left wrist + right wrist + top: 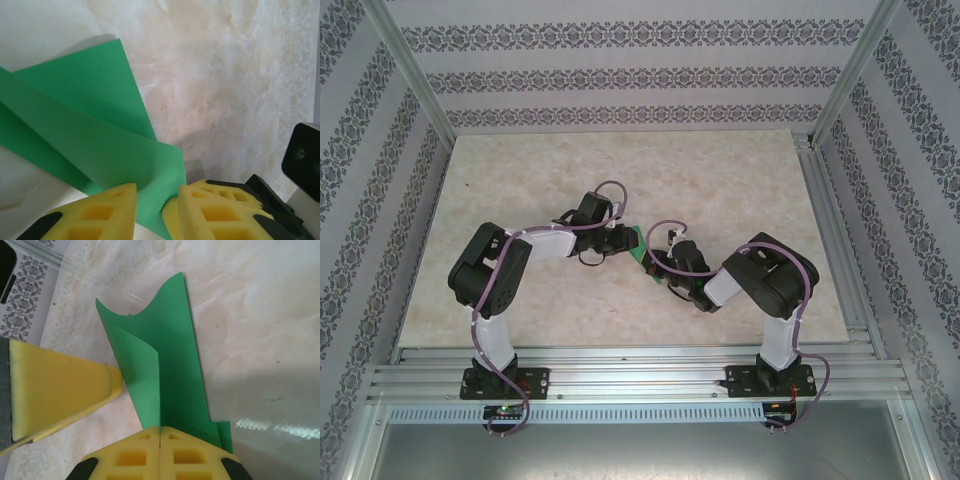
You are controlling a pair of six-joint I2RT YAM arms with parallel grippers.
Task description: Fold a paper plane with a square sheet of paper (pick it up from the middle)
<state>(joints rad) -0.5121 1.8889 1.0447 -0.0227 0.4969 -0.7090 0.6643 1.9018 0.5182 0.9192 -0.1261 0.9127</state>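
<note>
1. We see our right gripper [159,432] clamped tight on the folded green sheet of paper [167,355].
2. Our left gripper [157,190] stands slightly apart, astride the sheet's edge.
3. The sheet sits between both grippers, mid-table [720,170].

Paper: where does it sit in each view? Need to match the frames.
Top: paper, small green patch, middle of the table.
Left wrist: paper, left and lower centre, running into the left hand.
Right wrist: paper, centre, rising from the right hand, shut on it.
Shared landmark: the marbled table.
</note>
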